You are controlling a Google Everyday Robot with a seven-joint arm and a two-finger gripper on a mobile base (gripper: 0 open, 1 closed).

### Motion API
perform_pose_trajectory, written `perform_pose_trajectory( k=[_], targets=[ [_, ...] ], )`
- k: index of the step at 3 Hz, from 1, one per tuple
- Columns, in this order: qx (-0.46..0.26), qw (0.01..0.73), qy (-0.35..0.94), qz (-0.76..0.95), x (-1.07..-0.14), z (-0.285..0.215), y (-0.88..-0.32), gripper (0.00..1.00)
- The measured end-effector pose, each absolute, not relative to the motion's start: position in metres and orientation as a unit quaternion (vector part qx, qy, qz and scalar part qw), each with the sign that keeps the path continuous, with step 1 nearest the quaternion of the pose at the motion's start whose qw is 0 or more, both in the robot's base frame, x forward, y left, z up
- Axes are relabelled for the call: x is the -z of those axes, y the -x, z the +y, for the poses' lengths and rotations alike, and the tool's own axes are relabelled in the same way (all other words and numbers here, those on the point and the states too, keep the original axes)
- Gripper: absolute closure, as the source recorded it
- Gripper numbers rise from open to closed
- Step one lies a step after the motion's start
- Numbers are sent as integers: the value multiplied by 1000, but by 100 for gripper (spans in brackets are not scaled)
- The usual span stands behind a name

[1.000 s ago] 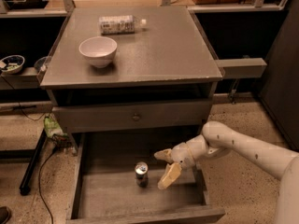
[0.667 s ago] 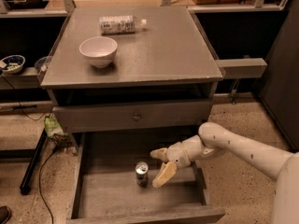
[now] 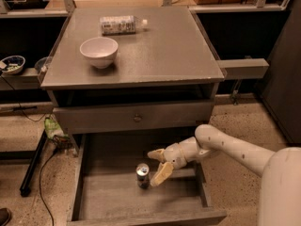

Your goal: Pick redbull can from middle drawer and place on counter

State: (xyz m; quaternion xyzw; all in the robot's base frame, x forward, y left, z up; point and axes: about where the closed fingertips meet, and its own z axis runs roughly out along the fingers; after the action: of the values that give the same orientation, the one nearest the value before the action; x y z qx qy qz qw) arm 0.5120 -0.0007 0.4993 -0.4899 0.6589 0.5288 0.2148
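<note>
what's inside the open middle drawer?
One slim blue-silver redbull can upright on the floor of the grey wooden drawer; the gripper, jaws open, beside it. Arm hides the right rear corner.

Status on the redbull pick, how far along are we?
Done: the middle drawer stands open. In hand: the tool, open, is down in the drawer beside the upright redbull can, not closed on it. Left: grasp, lift, place on the counter.

Rear of middle drawer (image 3: pixel 117 192) under drawer front (image 3: pixel 103 119); arm (image 3: pixel 235 149) behind the gripper (image 3: pixel 158 165), beside the redbull can (image 3: pixel 142 175), off-frame right
</note>
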Motion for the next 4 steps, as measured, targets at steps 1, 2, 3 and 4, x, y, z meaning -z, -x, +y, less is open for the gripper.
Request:
perform_pose_trajectory(
  k=[1, 2, 3, 4],
  targets=[
    [-532, 217, 488, 657, -492, 1, -514, 0],
    [-532, 217, 488, 657, -492, 1, -514, 0],
    [-548, 212, 475, 655, -476, 4, -504, 0],
    [-548, 212, 475, 655, -476, 4, -504, 0]
  ],
)
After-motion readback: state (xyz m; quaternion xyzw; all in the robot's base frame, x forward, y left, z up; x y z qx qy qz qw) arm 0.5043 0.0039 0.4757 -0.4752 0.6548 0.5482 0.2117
